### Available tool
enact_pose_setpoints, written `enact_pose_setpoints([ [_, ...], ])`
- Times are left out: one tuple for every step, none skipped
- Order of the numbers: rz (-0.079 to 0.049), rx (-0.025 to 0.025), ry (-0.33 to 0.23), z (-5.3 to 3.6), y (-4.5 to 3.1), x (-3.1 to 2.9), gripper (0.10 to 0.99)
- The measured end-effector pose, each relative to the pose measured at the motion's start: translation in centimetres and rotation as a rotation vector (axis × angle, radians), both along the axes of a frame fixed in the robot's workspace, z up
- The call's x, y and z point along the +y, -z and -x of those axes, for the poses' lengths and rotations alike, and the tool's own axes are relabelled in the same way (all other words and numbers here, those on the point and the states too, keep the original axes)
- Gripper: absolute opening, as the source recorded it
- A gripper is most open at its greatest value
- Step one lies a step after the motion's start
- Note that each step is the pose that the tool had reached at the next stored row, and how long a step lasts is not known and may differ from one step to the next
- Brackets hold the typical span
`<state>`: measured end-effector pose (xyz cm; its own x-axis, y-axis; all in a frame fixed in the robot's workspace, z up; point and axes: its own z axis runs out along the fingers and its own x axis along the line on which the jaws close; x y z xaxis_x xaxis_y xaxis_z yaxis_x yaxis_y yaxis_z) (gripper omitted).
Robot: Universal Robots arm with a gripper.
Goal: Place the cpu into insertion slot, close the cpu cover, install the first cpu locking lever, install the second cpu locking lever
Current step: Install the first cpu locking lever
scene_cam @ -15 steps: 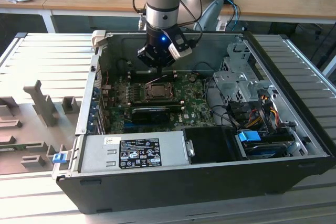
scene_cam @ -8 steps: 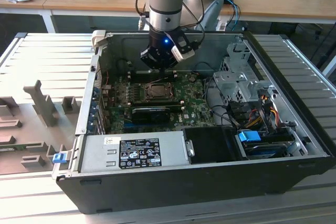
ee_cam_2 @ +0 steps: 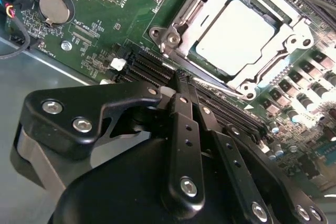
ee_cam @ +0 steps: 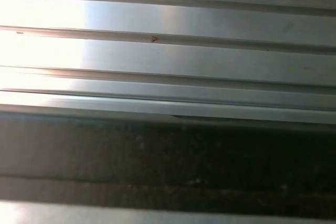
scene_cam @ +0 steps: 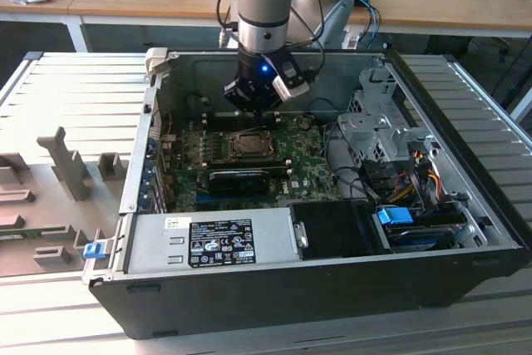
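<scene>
The cpu lies flat in the insertion slot, its pale silver top facing up. The cpu cover, a metal frame with a square window, lies down around the chip. A thin metal lever runs along one side of the socket. My gripper is shut with nothing between its black fingers, its tip just off the socket's edge, over the long black connectors. In the exterior view the gripper hangs inside the open computer case, just behind the socket.
A long black graphics card lies in front of the socket. The power supply fills the case front, with the drive cage and cables on the exterior view's right. Grey fixtures stand on the ribbed table.
</scene>
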<state>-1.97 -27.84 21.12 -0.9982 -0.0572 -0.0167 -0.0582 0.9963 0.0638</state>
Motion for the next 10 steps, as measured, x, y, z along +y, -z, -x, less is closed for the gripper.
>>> enact_pose_setpoints([
  [0.000,-0.0001,0.000,-0.03,0.08,0.00,0.106],
  [0.000,-0.0001,0.001,-0.06,0.14,0.00,0.106],
  [0.001,0.0000,0.001,-0.10,0.20,0.00,0.106],
  [0.001,-0.0001,0.002,-0.14,0.25,0.00,0.106],
  [0.001,0.0000,0.003,-0.16,0.29,0.00,0.106],
  [0.001,-0.0001,0.004,-0.18,0.34,0.00,0.106],
  [0.002,-0.0001,0.005,-0.18,0.38,0.00,0.106],
  [0.002,-0.0002,0.005,-0.19,0.41,0.00,0.106],
  [0.002,-0.0001,0.006,-0.19,0.45,0.00,0.106],
  [0.002,-0.0001,0.006,-0.20,0.49,0.00,0.106],
])
